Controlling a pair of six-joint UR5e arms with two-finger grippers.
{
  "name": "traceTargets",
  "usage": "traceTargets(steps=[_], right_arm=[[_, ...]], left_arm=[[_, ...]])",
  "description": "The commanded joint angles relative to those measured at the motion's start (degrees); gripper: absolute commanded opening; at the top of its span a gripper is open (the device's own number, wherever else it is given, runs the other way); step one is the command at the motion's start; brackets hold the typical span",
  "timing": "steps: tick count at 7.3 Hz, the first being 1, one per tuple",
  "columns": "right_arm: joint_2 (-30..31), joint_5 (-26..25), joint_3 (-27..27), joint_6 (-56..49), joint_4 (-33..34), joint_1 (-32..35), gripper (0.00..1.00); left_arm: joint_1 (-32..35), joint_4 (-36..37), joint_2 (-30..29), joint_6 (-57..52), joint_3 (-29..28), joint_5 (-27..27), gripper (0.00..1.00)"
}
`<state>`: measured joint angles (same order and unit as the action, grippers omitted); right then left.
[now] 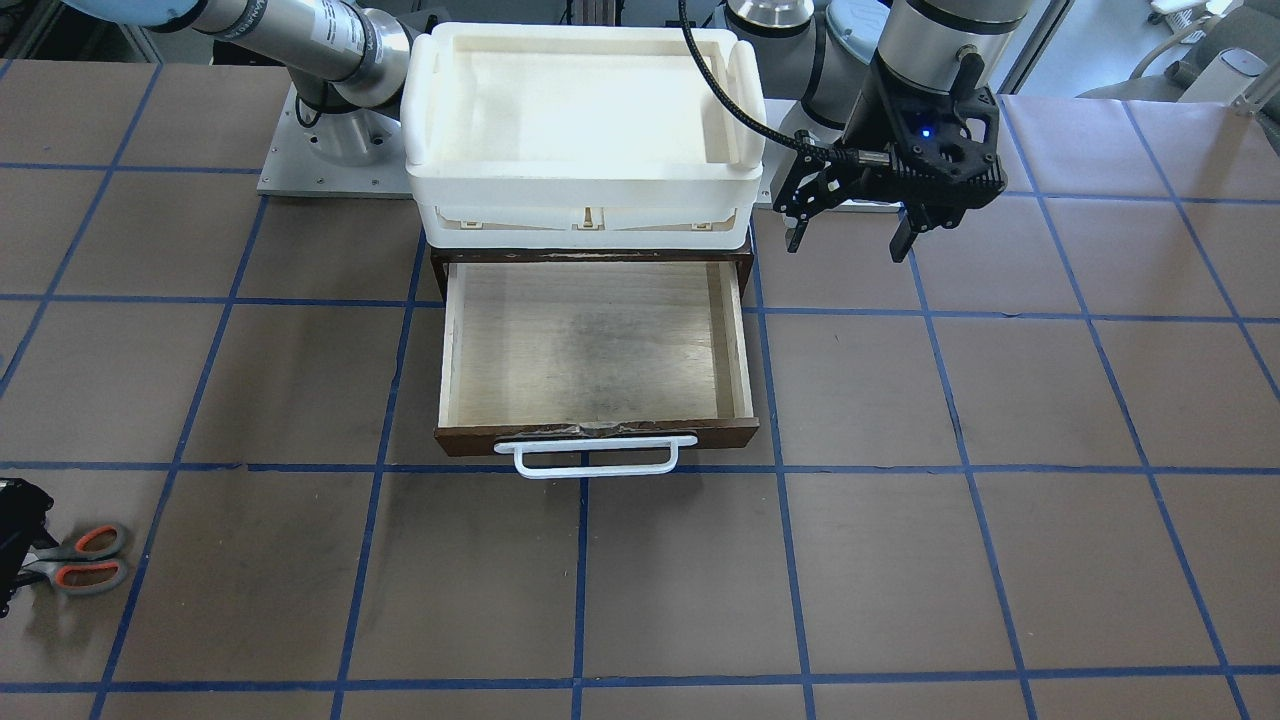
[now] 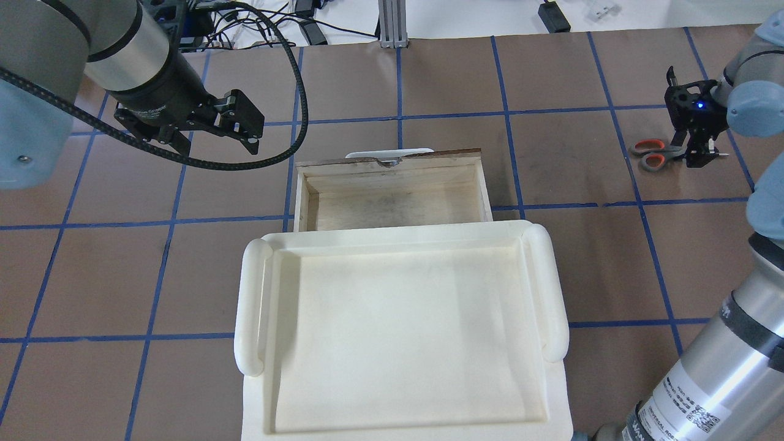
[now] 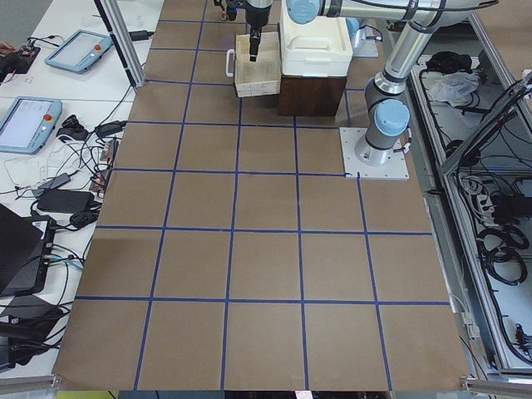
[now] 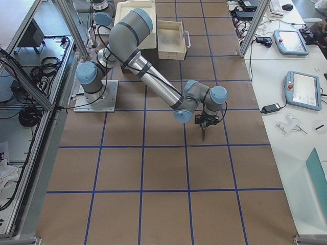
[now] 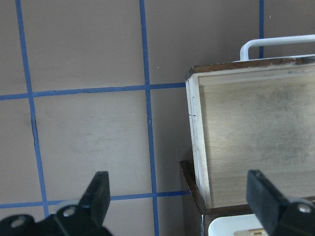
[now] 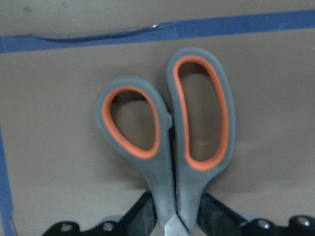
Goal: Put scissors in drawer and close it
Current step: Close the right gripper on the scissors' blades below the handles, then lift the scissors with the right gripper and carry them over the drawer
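The scissors [image 1: 85,558], with grey handles lined orange-red, are at the table's far right side; they also show in the overhead view [image 2: 650,153] and close up in the right wrist view [image 6: 167,137]. My right gripper [image 2: 695,144] is over their blade end, its fingers [image 6: 142,219] closing from both sides of the neck just below the handles. The blades are hidden. The drawer [image 1: 595,345] stands pulled open and empty, its white bar handle [image 1: 597,455] toward the operators' side. My left gripper [image 1: 850,240] hangs open and empty beside the drawer's back corner [image 5: 194,147].
A white plastic tub [image 1: 585,175] sits on top of the dark brown cabinet, above the drawer [image 2: 392,205]. The brown table is marked with a blue tape grid. The right arm stretches far out across the table [image 4: 153,81].
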<state>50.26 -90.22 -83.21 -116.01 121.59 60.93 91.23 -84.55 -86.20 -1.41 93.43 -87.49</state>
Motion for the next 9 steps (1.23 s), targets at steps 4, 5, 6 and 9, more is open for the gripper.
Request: traceTargets(steps=[4,5,6,9], right_arm=[[8.6,0.0,-0.3,0.6,-6.4,4.4,0.0],[10.8,0.6,-0.4,1.0,-10.5,6.4,0.0],[13.8,0.5,-0.4,1.4,-12.5,9.0,0.0],[19.2,1.3,-0.6,14.4,-19.2,20.7,0.0]], left_arm=[[0.0,0.0,0.0,0.0,0.0,0.0,1.0],[0.0,0.0,0.1,0.0,0.0,0.0,1.0],[0.0,0.0,0.0,-0.1,0.0,0.1,1.0],[0.0,0.0,0.4,-0.1,0.0,-0.3,1.0]])
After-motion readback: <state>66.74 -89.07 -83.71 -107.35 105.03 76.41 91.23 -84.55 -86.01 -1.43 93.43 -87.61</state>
